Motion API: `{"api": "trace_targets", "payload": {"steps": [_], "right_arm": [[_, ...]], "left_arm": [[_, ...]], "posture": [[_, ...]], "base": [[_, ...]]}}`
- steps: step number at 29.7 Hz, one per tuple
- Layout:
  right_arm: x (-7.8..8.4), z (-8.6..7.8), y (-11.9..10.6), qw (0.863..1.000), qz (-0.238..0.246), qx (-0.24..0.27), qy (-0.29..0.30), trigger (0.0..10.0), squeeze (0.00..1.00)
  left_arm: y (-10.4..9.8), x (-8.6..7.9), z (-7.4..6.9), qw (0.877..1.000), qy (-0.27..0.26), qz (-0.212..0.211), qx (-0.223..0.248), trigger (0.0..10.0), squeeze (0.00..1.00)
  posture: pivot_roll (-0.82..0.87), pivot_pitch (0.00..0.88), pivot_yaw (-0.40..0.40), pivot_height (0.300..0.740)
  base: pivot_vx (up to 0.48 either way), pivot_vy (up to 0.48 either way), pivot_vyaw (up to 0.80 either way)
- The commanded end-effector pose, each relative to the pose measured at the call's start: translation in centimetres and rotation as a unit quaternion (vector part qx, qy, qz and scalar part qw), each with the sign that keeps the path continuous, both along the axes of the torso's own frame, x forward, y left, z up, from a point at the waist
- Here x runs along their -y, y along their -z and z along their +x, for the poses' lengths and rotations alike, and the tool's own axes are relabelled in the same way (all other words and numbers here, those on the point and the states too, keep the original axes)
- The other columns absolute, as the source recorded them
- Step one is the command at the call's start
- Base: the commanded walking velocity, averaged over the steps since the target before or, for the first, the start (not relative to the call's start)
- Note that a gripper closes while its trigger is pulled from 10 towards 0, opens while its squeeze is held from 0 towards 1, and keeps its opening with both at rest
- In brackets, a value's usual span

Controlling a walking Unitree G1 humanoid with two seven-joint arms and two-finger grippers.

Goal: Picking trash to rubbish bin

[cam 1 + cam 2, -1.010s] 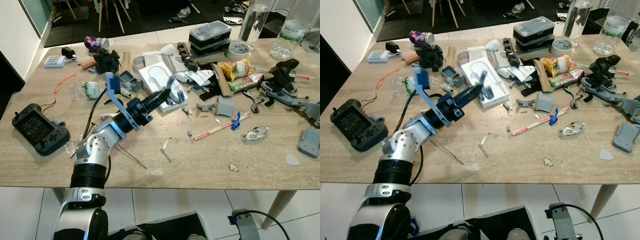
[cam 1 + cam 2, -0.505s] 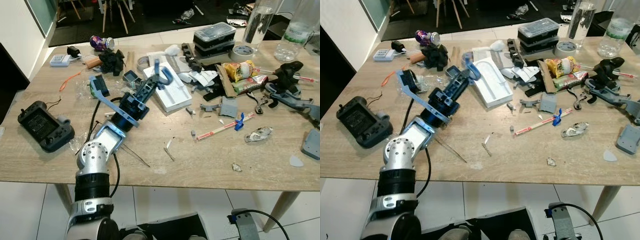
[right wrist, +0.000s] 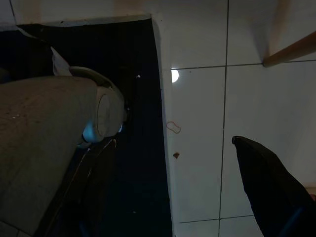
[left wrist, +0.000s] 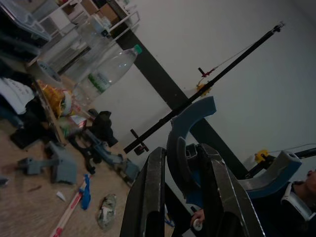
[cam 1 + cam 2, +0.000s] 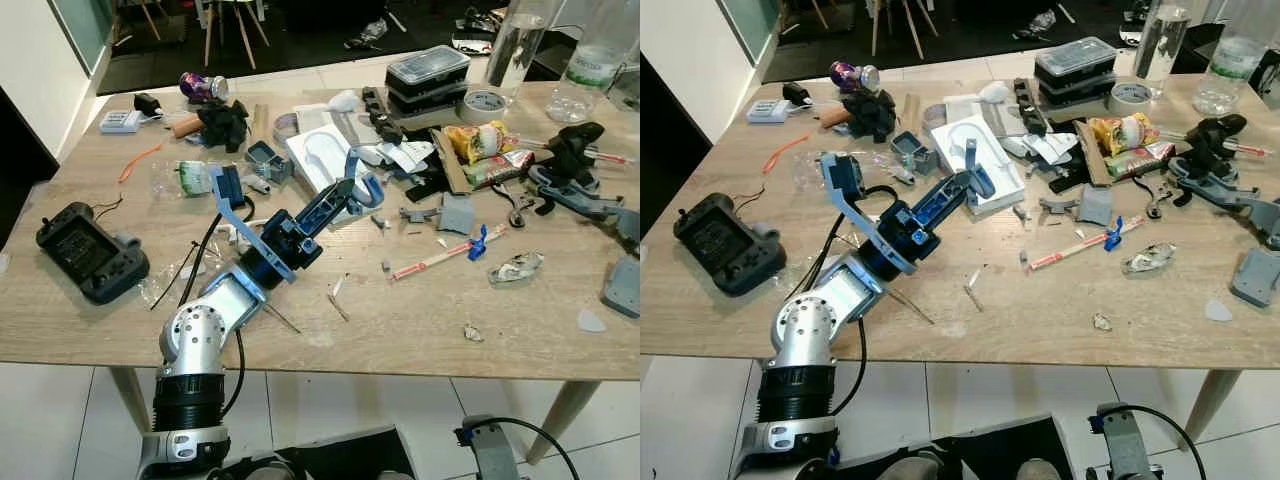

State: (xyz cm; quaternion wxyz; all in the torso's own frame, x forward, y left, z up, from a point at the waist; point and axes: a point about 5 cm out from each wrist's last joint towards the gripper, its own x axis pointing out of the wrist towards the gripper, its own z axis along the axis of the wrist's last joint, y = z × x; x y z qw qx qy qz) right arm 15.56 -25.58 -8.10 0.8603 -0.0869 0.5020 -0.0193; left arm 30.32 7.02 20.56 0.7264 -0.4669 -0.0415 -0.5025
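My left gripper [image 5: 350,192] hangs above the middle of the cluttered wooden table [image 5: 420,330], shut on a blue C-shaped plastic piece [image 5: 366,186]. In the left wrist view the two black fingers [image 4: 148,197] clamp that blue piece [image 4: 185,128], which curves up past their tips. It is held high above the white foam tray [image 5: 318,160]. Loose trash lies around: a crumpled foil wrapper [image 5: 514,268], a paper chopstick sleeve [image 5: 428,263], a yellow snack bag [image 5: 476,138] and a crushed can [image 5: 200,86]. My right arm hangs idle below the table edge, one black finger [image 3: 269,182] over the tiled floor.
A black handheld controller [image 5: 88,252] lies at the left edge. Stacked plastic boxes [image 5: 418,76], a tape roll [image 5: 484,101] and clear bottles [image 5: 588,55] stand at the back right. Grey and black mounts [image 5: 572,178] crowd the right side. Small scraps [image 5: 334,300] dot the bare near strip.
My left arm moved a little toward the far left with the blue piece, then came back to the right over the tray's near corner. The head view shifted a little.
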Motion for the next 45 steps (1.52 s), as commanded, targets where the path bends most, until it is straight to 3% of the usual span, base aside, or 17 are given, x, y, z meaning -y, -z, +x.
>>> {"api": "trace_targets", "payload": {"steps": [1, 29, 45], "right_arm": [[-0.2, -0.8, 0.4, 1.0, 0.004, -0.015, 0.001, 10.0, 0.0], [-0.4, -0.7, 0.4, 1.0, 0.006, -0.018, -0.004, 10.0, 0.0], [-1.3, -0.2, 0.5, 1.0, 0.01, -0.017, -0.002, 10.0, 0.0]], "left_arm": [[1.1, -0.4, 0.0, 1.0, -0.009, 0.015, -0.016, 10.0, 0.0], [1.7, -0.3, 0.0, 0.999, -0.013, 0.035, -0.017, 10.0, 0.0], [1.5, -0.2, -0.1, 0.999, -0.01, 0.039, -0.009, 10.0, 0.0]], "posture": [[-0.07, 0.138, 0.067, 0.74], [-0.07, 0.138, 0.067, 0.74], [-0.06, 0.135, 0.074, 0.74]], "base": [[-0.428, 0.0, 0.0], [-0.456, 0.0, 0.0], [-0.463, 0.0, 0.0]]}}
